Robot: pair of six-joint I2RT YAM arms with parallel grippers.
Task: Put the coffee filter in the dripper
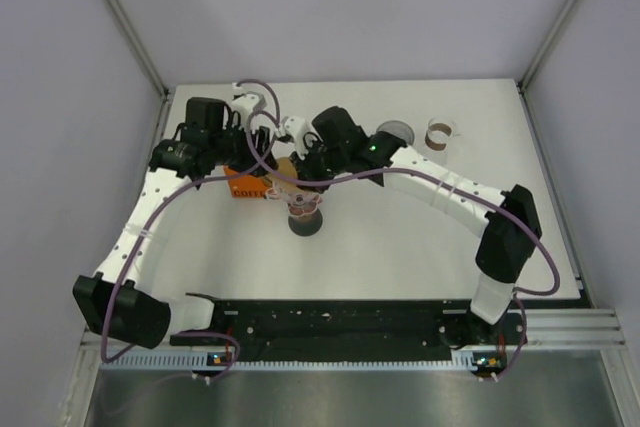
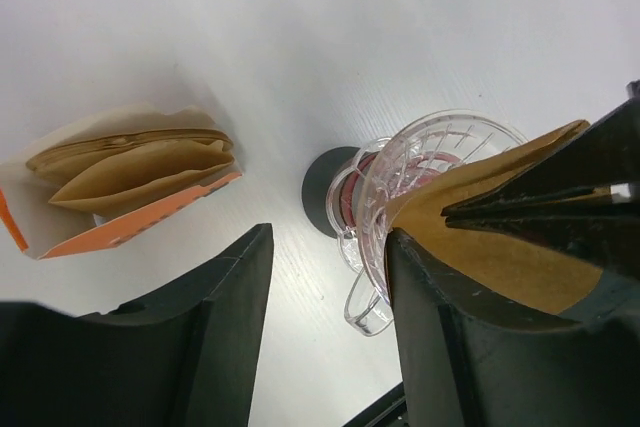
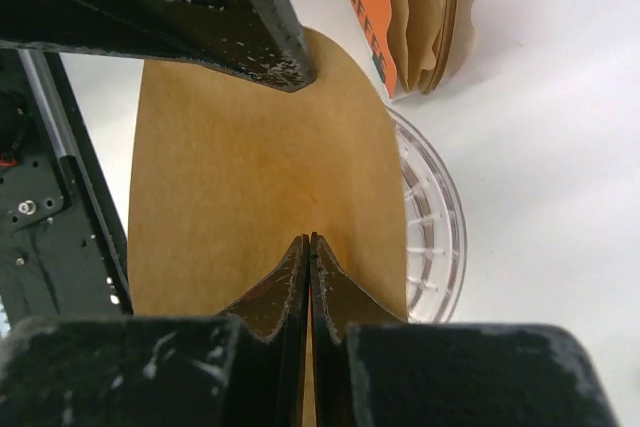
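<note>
At frame centre, I am holding the brown paper coffee filter (image 3: 250, 177) over the clear ribbed plastic dripper (image 3: 435, 237).
My right gripper (image 3: 310, 242) is pinching its edge; my left gripper (image 2: 330, 237) is gaping beside the dripper.

Lab-type robot cell: white table (image 1: 400, 247), alu frame rails (image 1: 122, 19), plain walls (image 1: 350, 7)

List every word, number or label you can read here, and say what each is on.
"COFFE": white letters on the orange filter box; the word's end is not visible.
Small dark patch beside those letters, same box: too small to read.
The coffee filter and the dripper bear no text.
</note>
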